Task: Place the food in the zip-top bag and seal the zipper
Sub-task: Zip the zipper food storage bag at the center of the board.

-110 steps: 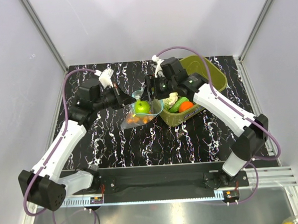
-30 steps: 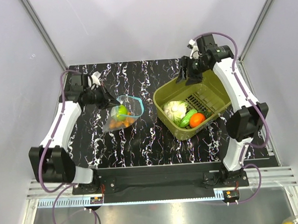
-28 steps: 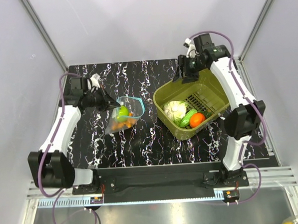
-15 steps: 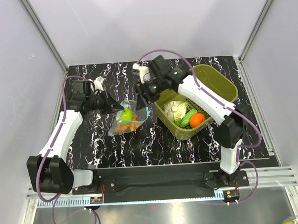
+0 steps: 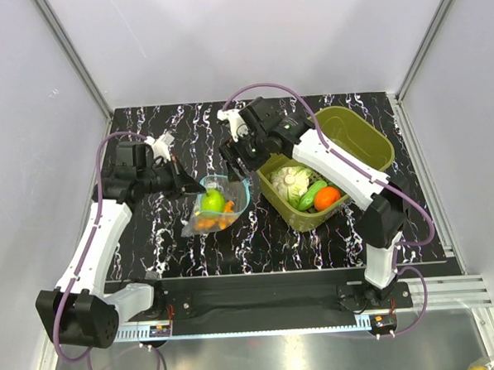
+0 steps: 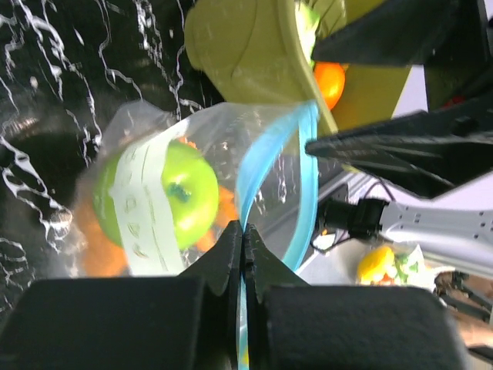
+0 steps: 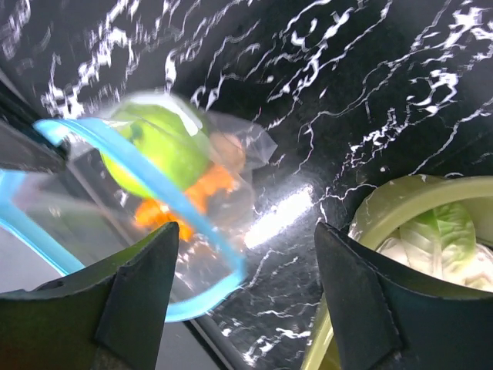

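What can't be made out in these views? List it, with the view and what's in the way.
Top view: the carrot pieces lie under the green apple and crinkled zip-top bag; their count is unclear.
Left wrist view: the zipper is blurred, and the left tool hides the stretch it pinches.
Right wrist view: the frame edge cuts off the olive tub; only the cauliflower shows inside.

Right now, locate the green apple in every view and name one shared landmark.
Top external: green apple in the zip-top bag, left of centre.
Left wrist: green apple left of centre, behind plastic.
Right wrist: green apple upper left.
Shared landmark: the light-blue zipper beside it.
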